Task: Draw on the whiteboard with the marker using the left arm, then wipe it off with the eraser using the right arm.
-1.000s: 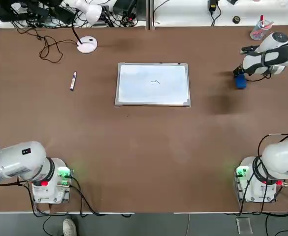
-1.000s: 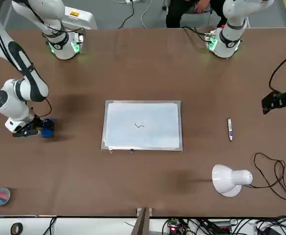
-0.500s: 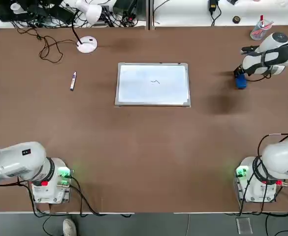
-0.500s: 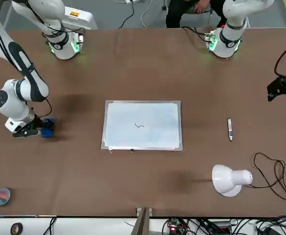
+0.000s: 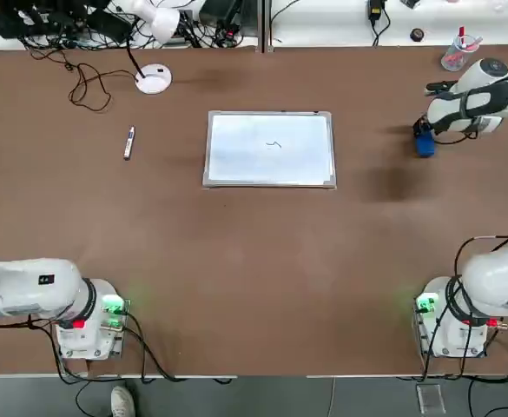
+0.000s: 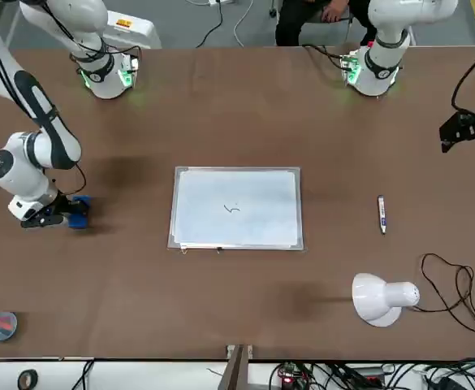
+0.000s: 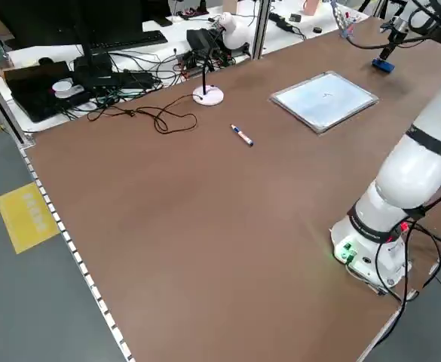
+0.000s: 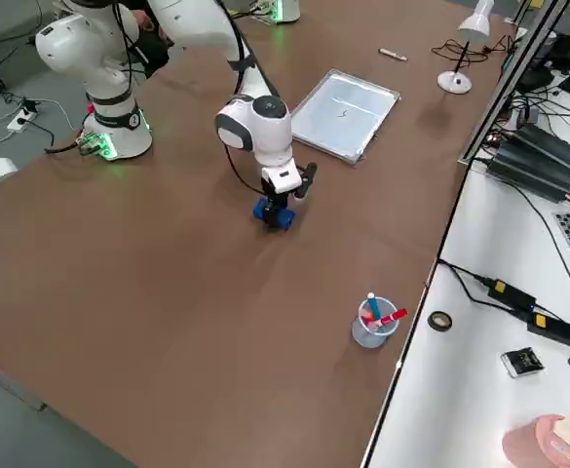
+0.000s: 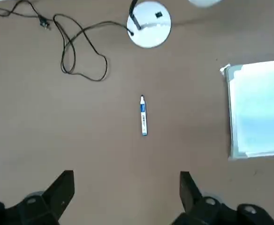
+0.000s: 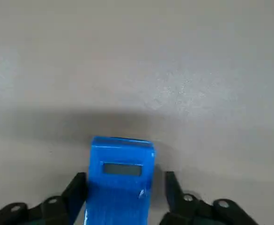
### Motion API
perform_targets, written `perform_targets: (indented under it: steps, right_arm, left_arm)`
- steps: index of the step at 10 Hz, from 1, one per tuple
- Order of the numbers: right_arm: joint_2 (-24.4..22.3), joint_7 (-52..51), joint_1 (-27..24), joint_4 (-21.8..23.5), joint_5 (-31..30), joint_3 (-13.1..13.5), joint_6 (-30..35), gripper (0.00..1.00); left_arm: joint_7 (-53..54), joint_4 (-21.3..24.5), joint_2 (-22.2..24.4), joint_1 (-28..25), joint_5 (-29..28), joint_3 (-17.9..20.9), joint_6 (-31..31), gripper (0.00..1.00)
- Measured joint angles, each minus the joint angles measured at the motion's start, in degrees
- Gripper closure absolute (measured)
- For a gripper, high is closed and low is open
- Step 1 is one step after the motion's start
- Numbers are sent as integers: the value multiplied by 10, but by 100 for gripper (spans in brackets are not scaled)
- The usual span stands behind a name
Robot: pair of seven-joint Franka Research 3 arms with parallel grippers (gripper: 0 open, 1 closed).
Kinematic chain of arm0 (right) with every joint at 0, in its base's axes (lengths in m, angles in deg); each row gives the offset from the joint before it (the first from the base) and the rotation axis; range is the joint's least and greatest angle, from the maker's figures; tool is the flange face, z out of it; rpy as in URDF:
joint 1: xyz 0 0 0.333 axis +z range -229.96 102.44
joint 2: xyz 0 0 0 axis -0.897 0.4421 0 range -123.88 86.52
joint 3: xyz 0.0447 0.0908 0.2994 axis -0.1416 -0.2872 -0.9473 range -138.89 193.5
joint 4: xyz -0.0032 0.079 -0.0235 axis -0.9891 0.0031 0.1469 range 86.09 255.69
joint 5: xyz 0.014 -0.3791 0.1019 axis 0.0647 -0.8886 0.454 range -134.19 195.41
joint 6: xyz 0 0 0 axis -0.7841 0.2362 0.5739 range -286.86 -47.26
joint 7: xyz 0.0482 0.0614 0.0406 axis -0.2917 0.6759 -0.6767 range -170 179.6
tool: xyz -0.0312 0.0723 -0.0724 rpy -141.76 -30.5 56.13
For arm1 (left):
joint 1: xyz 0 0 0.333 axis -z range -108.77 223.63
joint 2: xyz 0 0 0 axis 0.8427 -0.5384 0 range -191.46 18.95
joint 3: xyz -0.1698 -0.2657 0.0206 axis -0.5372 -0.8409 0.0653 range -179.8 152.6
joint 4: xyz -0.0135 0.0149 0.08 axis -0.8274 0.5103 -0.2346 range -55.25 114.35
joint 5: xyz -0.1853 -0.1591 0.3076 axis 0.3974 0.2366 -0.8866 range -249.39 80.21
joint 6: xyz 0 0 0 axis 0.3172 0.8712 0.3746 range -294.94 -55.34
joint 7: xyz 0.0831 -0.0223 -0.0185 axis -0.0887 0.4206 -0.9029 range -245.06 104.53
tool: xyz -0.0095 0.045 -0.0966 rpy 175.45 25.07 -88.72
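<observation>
The whiteboard (image 5: 269, 148) lies flat mid-table with a small dark squiggle (image 5: 274, 144) on it. To its left, the marker (image 5: 128, 142) rests alone on the table. In the left wrist view, my left gripper (image 9: 126, 177) hangs open high above the marker (image 9: 143, 116); the front view shows it at the table's edge (image 6: 458, 134). At the table's far right, my right gripper (image 5: 422, 132) is down at the blue eraser (image 5: 425, 145). Its fingers (image 10: 79, 186) flank the eraser (image 10: 120, 173) with only narrow gaps. The eraser sits on the table.
A white desk lamp (image 5: 154, 78) and its looped cable (image 5: 84, 87) sit behind the marker. A clear cup with red and blue items (image 5: 456, 54) stands at the far right corner. A person (image 6: 318, 12) sits behind the arm bases.
The right gripper's fingers have narrowed in around the eraser. The left gripper has drawn back toward its base at the table's edge. Whiteboard and marker have not moved.
</observation>
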Motion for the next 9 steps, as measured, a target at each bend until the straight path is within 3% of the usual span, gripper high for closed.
perform_targets:
  steps: [1, 3, 9]
  right_arm:
    - [1, 0, 0, 0, 0, 0, -1, 41]
    - [1, 0, 0, 0, 0, 0, -2, 44]
    - [1, 45, 8, -6, 0, -4, 2, 44]
  left_arm:
    - [0, 12, 7, 11, 0, 13, 0, 0]
    - [0, 24, 14, 22, 1, 29, -1, 0]
    - [-2, 23, -6, 29, 2, 31, -7, 0]
